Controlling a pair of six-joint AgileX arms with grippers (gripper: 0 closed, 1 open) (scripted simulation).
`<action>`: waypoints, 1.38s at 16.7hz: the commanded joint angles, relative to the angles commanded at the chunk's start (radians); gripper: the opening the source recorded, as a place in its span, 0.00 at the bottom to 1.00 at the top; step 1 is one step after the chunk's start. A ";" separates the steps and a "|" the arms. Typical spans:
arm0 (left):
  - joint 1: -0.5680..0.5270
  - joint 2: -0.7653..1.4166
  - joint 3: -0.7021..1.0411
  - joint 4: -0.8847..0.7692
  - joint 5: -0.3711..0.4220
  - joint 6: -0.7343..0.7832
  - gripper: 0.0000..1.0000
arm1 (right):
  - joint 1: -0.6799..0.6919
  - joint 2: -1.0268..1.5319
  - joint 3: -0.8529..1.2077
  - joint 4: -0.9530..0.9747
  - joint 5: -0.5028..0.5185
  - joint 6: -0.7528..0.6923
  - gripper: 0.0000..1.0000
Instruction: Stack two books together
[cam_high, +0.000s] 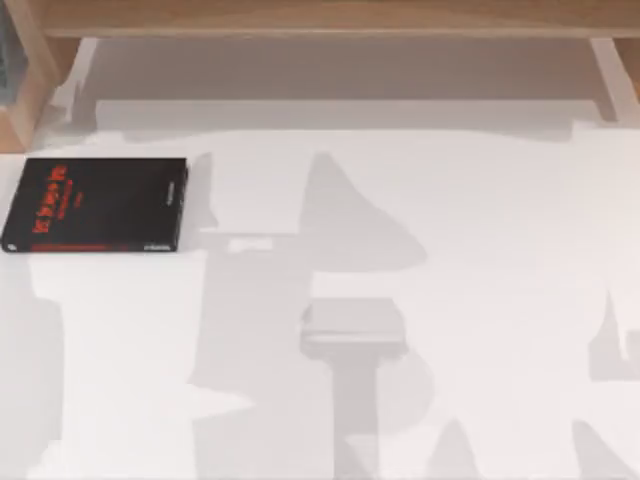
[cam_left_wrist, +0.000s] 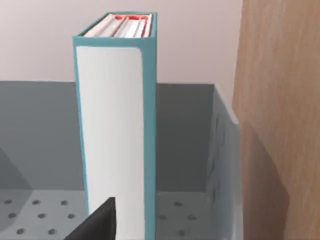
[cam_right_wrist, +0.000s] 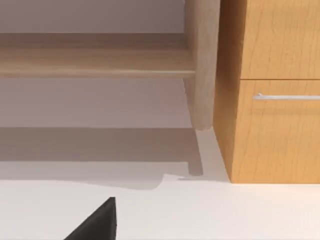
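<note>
White tabletop (cam_high: 420, 300) bears black book (cam_high: 95, 205) at left; blue book (cam_left_wrist: 117, 125) stands upright in grey bin (cam_left_wrist: 220, 150); hand states unclear.

My top camera sits above the white table (cam_high: 420, 300) and looks straight down, from far enough to take in a wide stretch of the surface, with the black book (cam_high: 95, 205) at its left and a wooden shelf edge (cam_high: 320, 18) along the far side. My left wrist camera faces level and close onto the upright light-blue book (cam_left_wrist: 116, 125) in a grey perforated bin (cam_left_wrist: 220, 150), beside a wooden panel (cam_left_wrist: 280, 100). My right wrist camera looks low across the table toward a wooden drawer cabinet (cam_right_wrist: 272, 90). It shares the white tabletop and the shelf woodwork with the top view.
</note>
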 joint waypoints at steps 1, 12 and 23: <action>0.011 0.067 0.045 0.021 0.011 0.000 1.00 | 0.000 0.000 0.000 0.000 0.000 0.000 1.00; 0.063 0.393 0.266 0.122 0.066 -0.002 1.00 | 0.000 0.000 0.000 0.000 0.000 0.000 1.00; 0.051 0.478 0.402 0.072 0.053 -0.003 1.00 | 0.000 0.000 0.000 0.000 0.000 0.000 1.00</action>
